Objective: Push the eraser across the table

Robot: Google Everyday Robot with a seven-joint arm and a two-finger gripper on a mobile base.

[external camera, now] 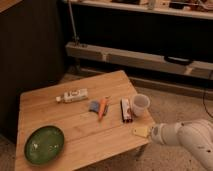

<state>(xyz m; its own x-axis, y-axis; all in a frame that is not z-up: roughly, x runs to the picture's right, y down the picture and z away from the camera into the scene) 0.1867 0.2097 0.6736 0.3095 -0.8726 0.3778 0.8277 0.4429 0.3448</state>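
The eraser (126,109) is a small dark bar with white and reddish markings, lying flat on the low wooden table (75,125) near its right edge, just left of a white cup (140,105). My gripper (141,131), by a flat yellow piece, is at the table's front right corner, below and to the right of the eraser and apart from it. The white arm (186,138) reaches in from the lower right.
A thin orange stick (102,107) and a small blue flat piece (94,105) lie left of the eraser. A white bottle (73,95) lies on its side further back. A green plate (45,144) sits at the front left. A dark shelf unit stands behind.
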